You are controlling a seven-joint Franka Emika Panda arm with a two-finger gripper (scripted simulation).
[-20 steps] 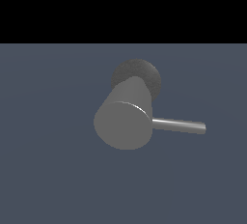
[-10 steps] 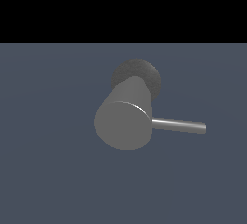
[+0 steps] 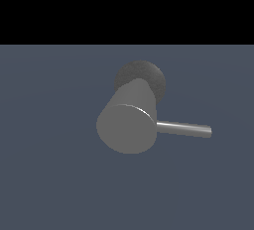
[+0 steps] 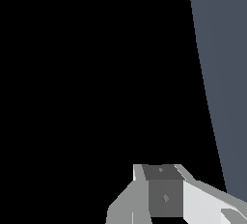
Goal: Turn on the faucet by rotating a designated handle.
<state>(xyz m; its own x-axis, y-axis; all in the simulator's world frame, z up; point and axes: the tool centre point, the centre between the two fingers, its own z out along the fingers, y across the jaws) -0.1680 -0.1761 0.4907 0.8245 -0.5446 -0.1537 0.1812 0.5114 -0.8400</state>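
From the exterior view, the faucet (image 3: 130,125) sits mid-frame, its handle (image 3: 184,128) jutting toward 3 o'clock, untouched; we should press near the tip. In the wrist view our gripper (image 4: 164,196) shows partly; whether it's open, we cannot tell

Handle (image 3: 184,128) juts from faucet (image 3: 128,122), exterior view's right.
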